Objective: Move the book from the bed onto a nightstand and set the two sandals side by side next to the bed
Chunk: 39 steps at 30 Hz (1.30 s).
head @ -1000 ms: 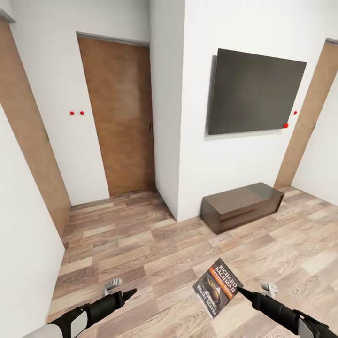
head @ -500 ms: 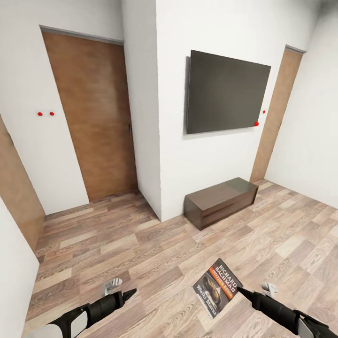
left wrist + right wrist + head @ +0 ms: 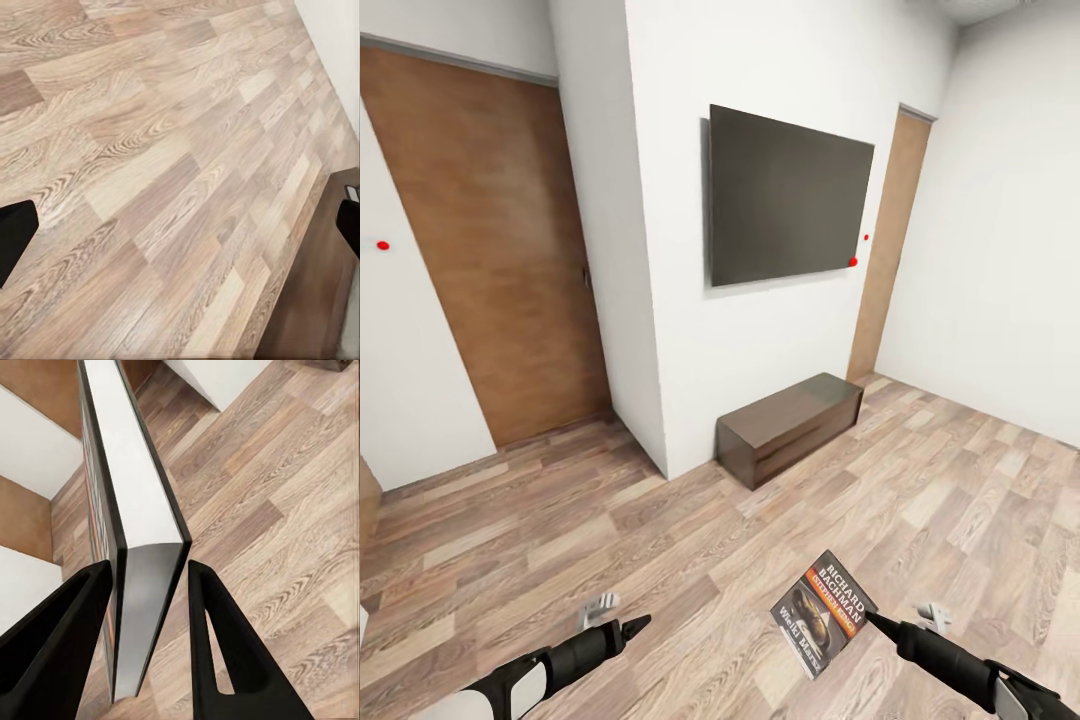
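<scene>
Head view: right gripper (image 3: 872, 616) clamps book (image 3: 822, 612); open floor (image 3: 660, 540) ahead.

the book (image 3: 822, 613) is showing a dark cover with an orange band, white lettering and a small dark picture; its page edge (image 3: 131, 480) is looking pale grey-white. the right gripper (image 3: 872, 618) and the left gripper (image 3: 638, 624) are showing black. the floor (image 3: 660, 540) is running in brown wood-grain planks of mixed light and dark tones. above the glossy dark-brown low cabinet (image 3: 790, 425), the wall screen (image 3: 785, 195) is showing flat charcoal against white walls (image 3: 1000, 220). left of the cabinet, the door (image 3: 490, 260) is showing warm brown wood.
</scene>
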Available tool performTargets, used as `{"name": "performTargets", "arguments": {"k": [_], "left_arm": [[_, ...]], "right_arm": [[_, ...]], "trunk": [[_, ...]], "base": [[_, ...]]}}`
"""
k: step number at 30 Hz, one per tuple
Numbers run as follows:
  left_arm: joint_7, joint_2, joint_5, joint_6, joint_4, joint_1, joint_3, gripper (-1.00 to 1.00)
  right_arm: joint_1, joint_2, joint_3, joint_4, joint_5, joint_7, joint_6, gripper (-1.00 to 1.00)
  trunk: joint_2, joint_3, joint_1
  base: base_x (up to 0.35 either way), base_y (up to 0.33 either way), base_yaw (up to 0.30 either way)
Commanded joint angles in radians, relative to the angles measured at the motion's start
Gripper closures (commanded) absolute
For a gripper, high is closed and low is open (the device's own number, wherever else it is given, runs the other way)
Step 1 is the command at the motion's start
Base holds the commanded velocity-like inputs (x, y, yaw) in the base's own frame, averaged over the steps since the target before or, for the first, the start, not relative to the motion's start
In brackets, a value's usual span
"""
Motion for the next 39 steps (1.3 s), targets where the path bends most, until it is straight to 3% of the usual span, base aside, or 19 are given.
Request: {"name": "performTargets", "arguments": {"k": [1,39], "left_arm": [[-0.004,0.0,0.004,0.001,0.0,-0.001,-0.001,-1.0],[-0.004,0.001,0.004,0.001,0.002,-0.001,-0.001,-1.0]], "right_arm": [[-0.001,0.001,-0.012,-0.001,0.009,0.004,0.004,1.0],[-0.001,0.001,-0.012,-0.001,0.009,0.003,0.004,1.0]], "trunk": [[-0.002,-0.002,0.0],[-0.002,-0.002,0.0]], "base": [[0.003,0.0,-0.283],[0.0,0.0,-0.283]]}}
